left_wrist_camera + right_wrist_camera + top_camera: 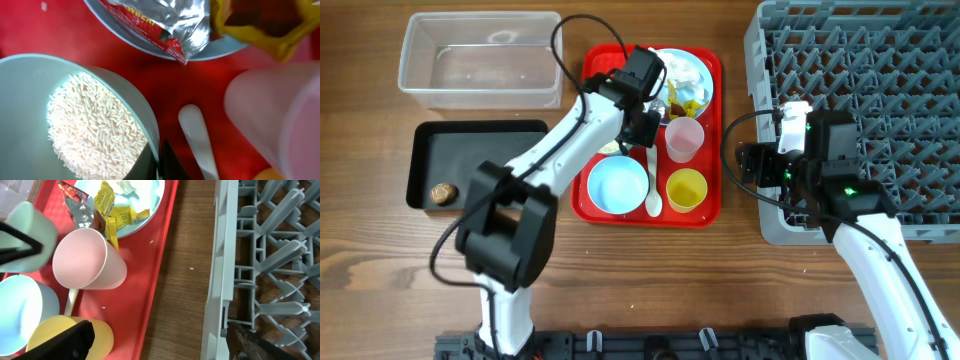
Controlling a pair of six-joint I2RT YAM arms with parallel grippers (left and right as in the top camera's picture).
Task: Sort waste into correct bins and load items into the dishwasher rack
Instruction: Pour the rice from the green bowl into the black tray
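1. Your left gripper (159,164) had its fingers pinched tight on the rim of the mint bowl (22,95), over the red tray (65,35).
2. White rice grains (95,130) lay inside that bowl.
3. A red wrapper (170,25) lay on the blue plate (127,42).
4. Your right gripper (160,335) hung with its fingers wide, holding nothing, between the tray and the dishwasher rack (260,255).

A brown wood-grain table (370,250) fills the frame under soft, even light, its grain running left to right, with a black rail (620,347) along the bottom edge.
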